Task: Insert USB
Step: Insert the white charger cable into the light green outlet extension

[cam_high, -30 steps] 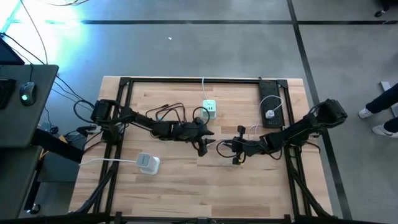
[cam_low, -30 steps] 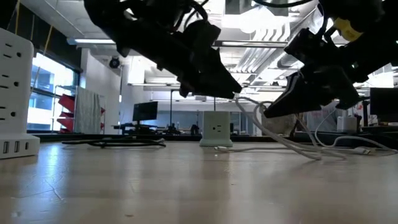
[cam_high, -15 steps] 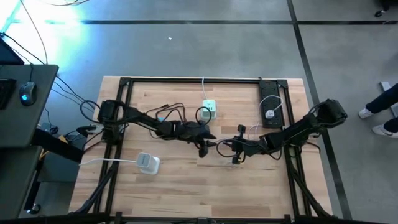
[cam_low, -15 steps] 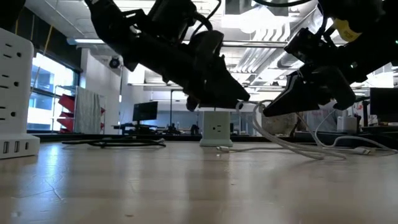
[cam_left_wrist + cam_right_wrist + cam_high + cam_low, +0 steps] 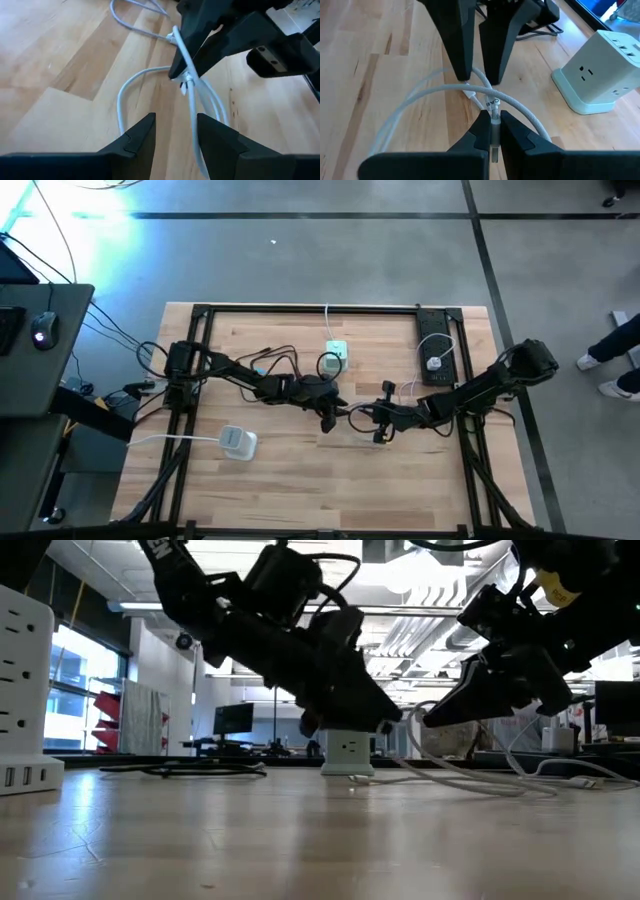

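Note:
A white USB cable (image 5: pixel 427 95) loops over the wooden table (image 5: pixel 290 480) near its middle. My right gripper (image 5: pixel 492 119) is shut on the cable's plug end and reaches in from the table's right, slanting down. My left gripper (image 5: pixel 175 125) comes from the left, open and low over the table. Its two fingers (image 5: pixel 462 45) stand on either side of the cable (image 5: pixel 192 115), just in front of the right gripper (image 5: pixel 210 40). Whether they touch the cable, I cannot tell. A white power cube (image 5: pixel 597 70) stands on its base beyond them. My right gripper pinches the white plug (image 5: pixel 494 116) at the cable's end between its two fingertips. The fingers lie along the plug, slanting down from the table's right. The plug is lifted clear of the table, and the cable (image 5: pixel 520 112) runs slack out of it onto the wood.
A second white charger (image 5: pixel 238 442) with its cord lies at the near left. A black power strip (image 5: pixel 437 345) with a white plug in it lies at the far right. Dark cables (image 5: pixel 270 360) trail at the far left of centre. A person's legs (image 5: pixel 615 355) show beyond the table's right edge.
My left gripper has sunk toward the table and edged toward the right gripper, rolling a little, so that its fingers now hang low around the cable. The right gripper and the plug have kept still.

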You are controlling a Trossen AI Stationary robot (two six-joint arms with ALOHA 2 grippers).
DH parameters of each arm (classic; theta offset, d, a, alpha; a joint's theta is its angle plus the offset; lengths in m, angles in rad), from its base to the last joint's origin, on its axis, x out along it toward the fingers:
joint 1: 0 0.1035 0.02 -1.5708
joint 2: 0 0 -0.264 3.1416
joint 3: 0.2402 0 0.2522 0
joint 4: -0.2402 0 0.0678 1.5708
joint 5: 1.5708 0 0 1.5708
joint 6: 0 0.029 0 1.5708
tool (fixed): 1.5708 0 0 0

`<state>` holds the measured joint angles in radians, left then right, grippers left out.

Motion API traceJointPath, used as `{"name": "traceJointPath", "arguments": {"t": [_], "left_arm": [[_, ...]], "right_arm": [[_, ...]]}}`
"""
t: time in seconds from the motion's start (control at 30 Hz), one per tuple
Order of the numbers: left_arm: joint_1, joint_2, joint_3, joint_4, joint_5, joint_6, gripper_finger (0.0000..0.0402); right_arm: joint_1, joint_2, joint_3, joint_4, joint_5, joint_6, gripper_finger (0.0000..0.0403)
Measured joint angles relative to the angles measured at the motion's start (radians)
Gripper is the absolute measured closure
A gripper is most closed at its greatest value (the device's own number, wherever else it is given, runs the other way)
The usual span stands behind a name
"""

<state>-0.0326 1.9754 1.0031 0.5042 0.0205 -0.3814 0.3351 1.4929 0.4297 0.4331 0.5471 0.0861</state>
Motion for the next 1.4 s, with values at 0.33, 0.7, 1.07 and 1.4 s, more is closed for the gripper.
{"name": "traceJointPath", "arguments": {"t": [0.33,0.7,1.07,1.4], "left_arm": [[-0.002,0.008,0.044,-0.042,0.001,0.043,0.039],[-0.003,0.007,0.044,-0.182,-0.087,0.044,0.0401],[-0.003,-0.086,0.044,-0.4,-0.225,0.14,0.0401],[-0.003,-0.164,0.044,-0.437,-0.225,0.15,0.0401]], "right_arm": [[0.0,0.0,0.0,-0.01,0.0,0.003,0.0403],[-0.014,-0.003,0.001,-0.218,-0.006,0.175,0.0309],[-0.02,-0.119,0.001,-0.393,-0.274,0.219,0.0156],[-0.076,-0.179,0.001,-0.127,-0.097,-0.004,0.0167]]}}
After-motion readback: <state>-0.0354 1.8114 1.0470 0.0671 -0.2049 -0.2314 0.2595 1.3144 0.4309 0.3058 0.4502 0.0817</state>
